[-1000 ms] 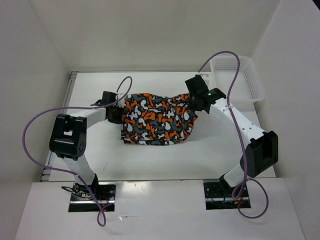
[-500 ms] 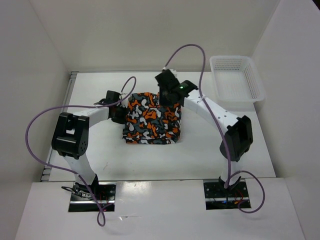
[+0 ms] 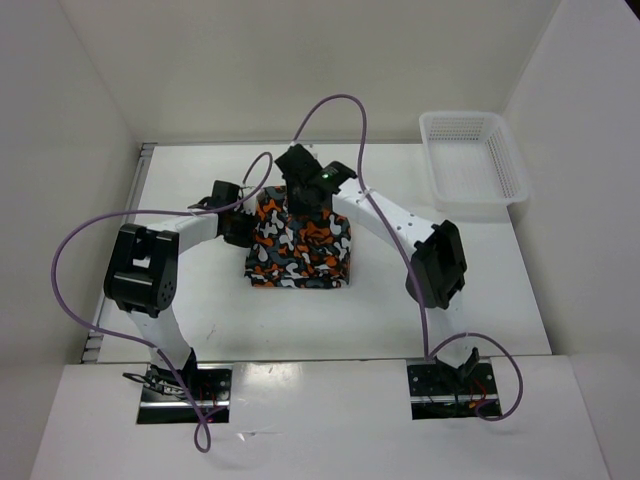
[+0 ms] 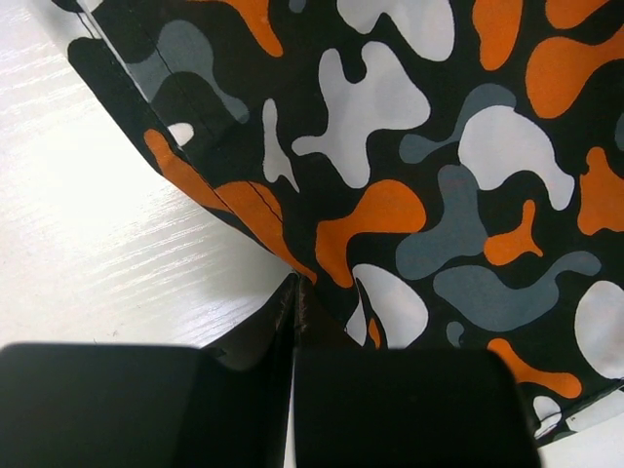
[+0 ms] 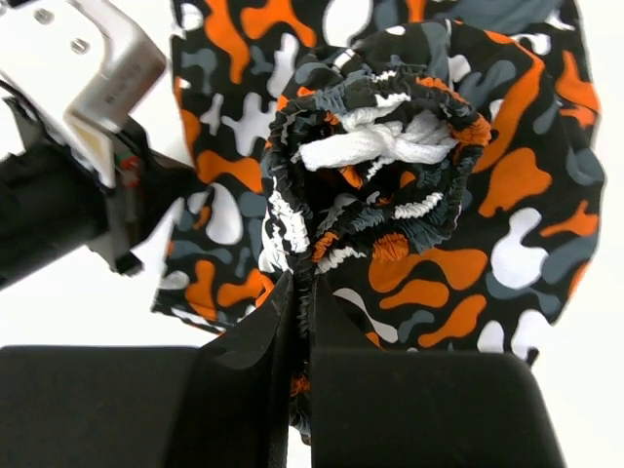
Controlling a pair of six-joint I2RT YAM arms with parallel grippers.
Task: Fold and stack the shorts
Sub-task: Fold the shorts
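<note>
The camouflage shorts (image 3: 300, 248) lie folded over in the middle of the table. At their left edge my left gripper (image 3: 243, 228) is low, its tips (image 4: 295, 283) shut together right on the hem of the shorts (image 4: 409, 195). My right gripper (image 3: 285, 210) hangs over the shorts' upper middle part. It is shut (image 5: 302, 283) on the bunched elastic waistband (image 5: 322, 205), and fabric shows between the fingers. The white drawstring knot (image 5: 375, 146) sits on top of the bunch. The rest of the shorts (image 5: 468, 263) lies spread under it.
A white mesh basket (image 3: 475, 160) stands at the back right of the table. My left arm's wrist (image 5: 78, 185) is close beside the right gripper. Purple cables (image 3: 340, 110) loop above both arms. White walls close in the table.
My right arm has swung left, carrying the shorts' right end over onto the left half, so the shorts now look about two thirds as wide. The left arm has stayed put.
</note>
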